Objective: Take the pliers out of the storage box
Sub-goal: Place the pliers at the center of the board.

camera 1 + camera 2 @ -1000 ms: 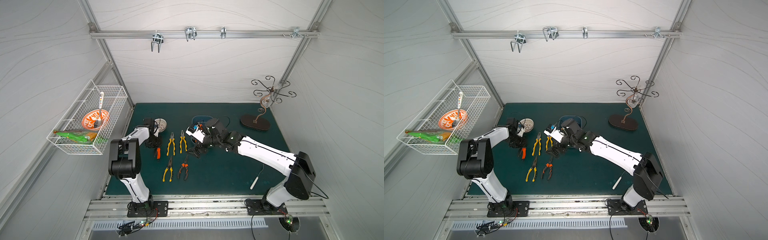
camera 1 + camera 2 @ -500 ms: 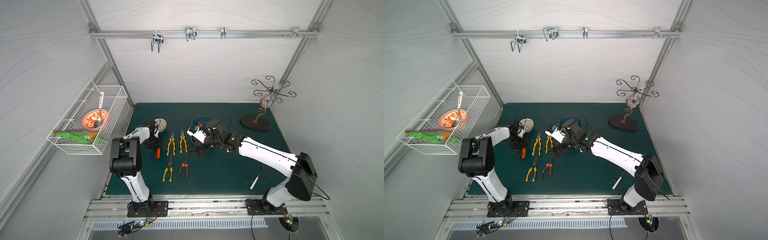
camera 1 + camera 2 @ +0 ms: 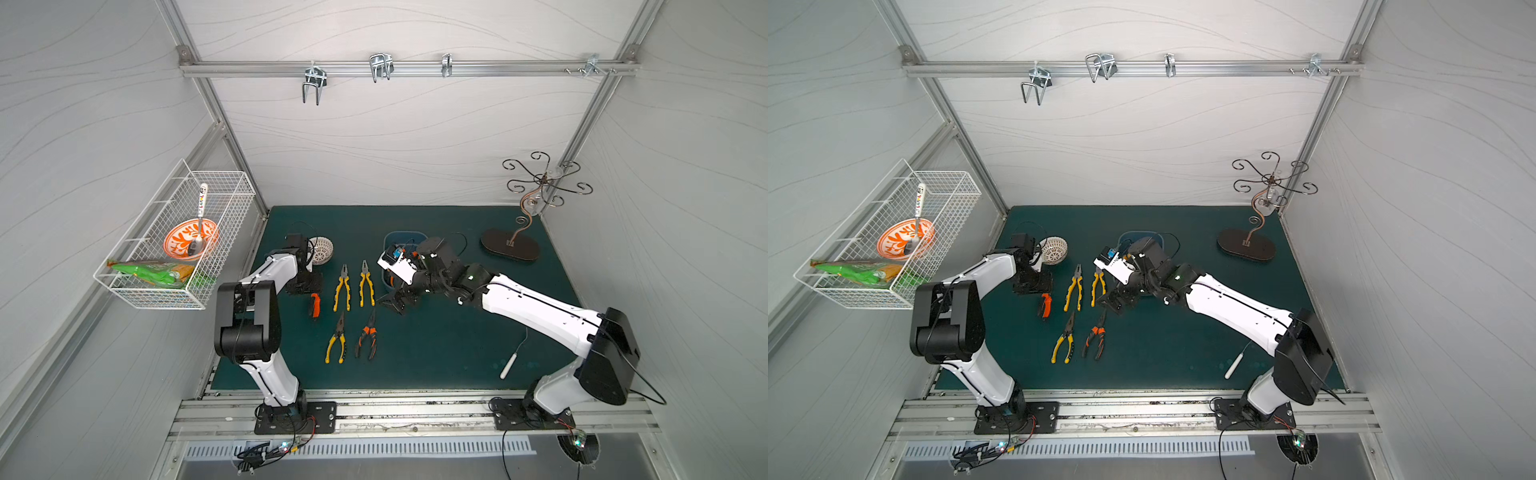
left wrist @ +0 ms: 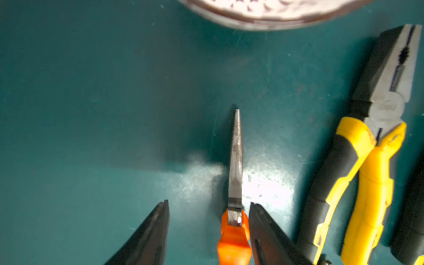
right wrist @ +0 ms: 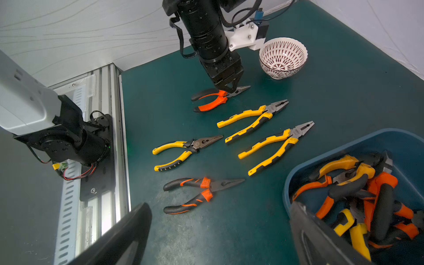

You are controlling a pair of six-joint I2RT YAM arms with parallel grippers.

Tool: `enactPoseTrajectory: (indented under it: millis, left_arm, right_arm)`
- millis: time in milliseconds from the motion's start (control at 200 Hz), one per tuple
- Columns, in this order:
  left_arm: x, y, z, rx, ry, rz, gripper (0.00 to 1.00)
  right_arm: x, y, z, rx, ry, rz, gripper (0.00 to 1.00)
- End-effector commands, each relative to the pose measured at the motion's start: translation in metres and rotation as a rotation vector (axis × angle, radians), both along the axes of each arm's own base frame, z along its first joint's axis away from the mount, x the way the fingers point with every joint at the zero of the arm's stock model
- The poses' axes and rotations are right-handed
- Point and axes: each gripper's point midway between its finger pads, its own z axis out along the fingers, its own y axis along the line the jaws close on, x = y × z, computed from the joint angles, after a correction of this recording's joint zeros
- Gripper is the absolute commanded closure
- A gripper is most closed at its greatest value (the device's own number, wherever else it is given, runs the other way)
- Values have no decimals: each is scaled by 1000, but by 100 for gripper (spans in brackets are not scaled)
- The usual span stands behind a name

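Nothing legible anywhere. On the pivot of the yellow pliers, seen by the left wrist camera: an oval stamped mark, too blurred to read. On the joint of the second yellow pair, seen by the right wrist camera: a small marking, too small to make out. On the spoon handle: coloured print, unreadable.

**Desk:** How do the arms look?
**Me:** I see white shells and black joints on the left arm and right arm. There are black cables and red wires at the left base. The right gripper has black wedge fingers.
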Motion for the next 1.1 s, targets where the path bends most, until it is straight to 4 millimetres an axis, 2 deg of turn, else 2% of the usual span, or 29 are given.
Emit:
enactPoseTrajectory:
  millis: [0, 110, 270, 430, 595, 795, 1095]
  left_arm:
    - [-1, 7, 7, 31, 7, 6, 42]
    - [-4, 4, -2, 17, 38, 8, 42]
    - [-6, 14, -5, 66, 75, 27, 42]
    - [-1, 10, 8, 43, 26, 38, 41]
    - [7, -3, 36, -25, -75, 45, 40]
    - [11, -41, 74, -69, -191, 1, 34]
    - [20, -128, 121, -235, -328, -101, 22]
  right_arm:
    - [5, -8, 12, 30, -14, -33, 1]
    - [6, -11, 11, 31, -7, -39, 1]
    - [5, -11, 12, 36, -4, -32, 1]
    - [7, -13, 11, 37, 0, -52, 1]
    - [21, -21, 14, 54, 0, -128, 1]
    - [46, -45, 14, 59, 6, -260, 1]
    - [83, -96, 1, 39, 103, -471, 1]
